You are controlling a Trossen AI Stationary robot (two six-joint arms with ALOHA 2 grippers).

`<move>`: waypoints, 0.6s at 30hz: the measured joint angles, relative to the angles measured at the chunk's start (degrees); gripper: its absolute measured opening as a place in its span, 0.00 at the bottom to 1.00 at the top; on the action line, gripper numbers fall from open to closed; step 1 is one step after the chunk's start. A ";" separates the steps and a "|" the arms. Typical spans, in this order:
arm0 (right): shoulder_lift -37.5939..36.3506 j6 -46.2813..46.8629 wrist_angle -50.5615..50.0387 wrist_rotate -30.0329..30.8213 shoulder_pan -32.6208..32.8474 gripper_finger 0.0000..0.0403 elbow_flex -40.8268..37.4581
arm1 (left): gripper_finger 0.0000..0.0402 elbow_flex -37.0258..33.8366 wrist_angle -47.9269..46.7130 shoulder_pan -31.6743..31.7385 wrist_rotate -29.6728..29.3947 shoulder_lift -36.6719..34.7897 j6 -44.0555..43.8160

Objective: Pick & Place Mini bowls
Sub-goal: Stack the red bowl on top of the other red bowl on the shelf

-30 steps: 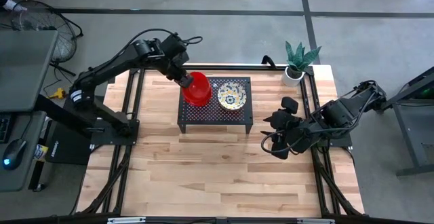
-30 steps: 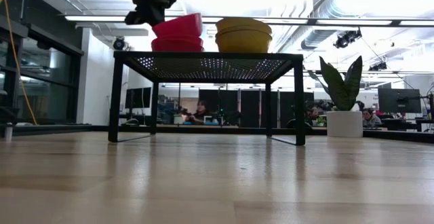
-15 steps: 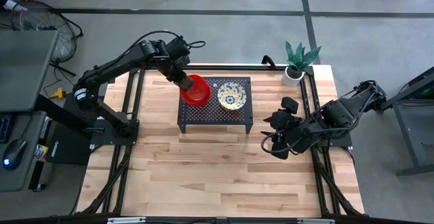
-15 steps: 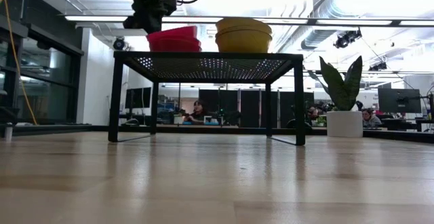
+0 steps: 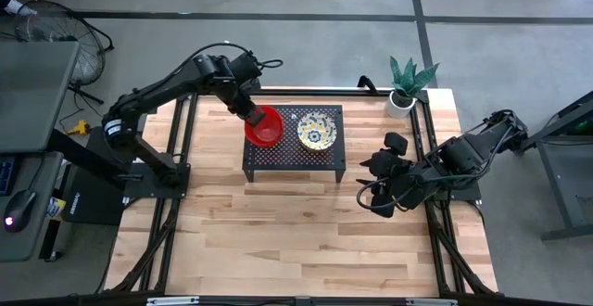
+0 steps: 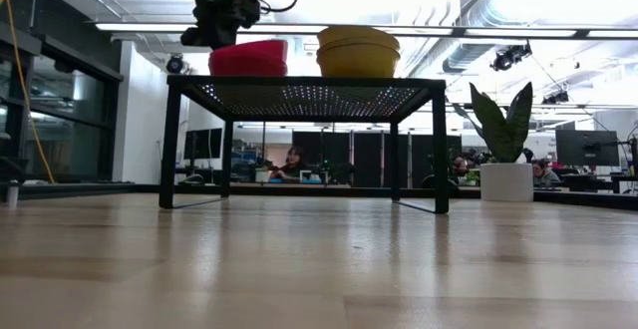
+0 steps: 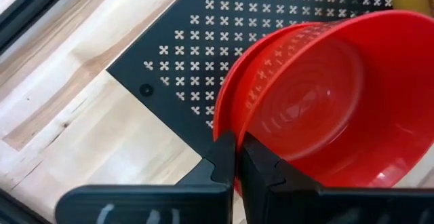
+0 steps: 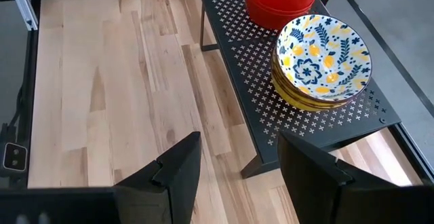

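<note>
Pinching the rim of the top red bowl (image 7: 319, 95), the left end effector (image 7: 237, 157) has its fingers nearly closed with only the bowl wall between them. That bowl sits nested on the red stack (image 5: 264, 126) at the left part of the black perforated stand (image 5: 287, 153), which rests on the wooden tabletop (image 5: 296, 241). Just beside it on the stand is the stack of floral bowls (image 8: 323, 60). The right end effector (image 8: 237, 163) hangs over the tabletop to the stand's right, fingers spread apart and holding nothing. A potted plant (image 5: 406, 85) stands at the far right corner.
</note>
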 joint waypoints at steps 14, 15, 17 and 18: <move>0.00 0.00 -0.04 -0.10 0.01 0.45 0.00 | 0.04 0.00 -0.07 0.00 2.11 0.17 2.42; 0.00 0.00 -0.04 -0.10 0.00 0.45 0.00 | 0.06 0.00 -0.04 0.00 2.61 0.17 2.84; 0.00 0.00 -0.04 -0.12 0.01 0.45 0.00 | 0.12 0.00 -0.04 0.00 3.11 0.17 3.61; 0.00 0.00 -0.04 -0.13 0.01 0.45 0.00 | 0.15 0.00 -0.04 0.00 3.33 0.17 3.81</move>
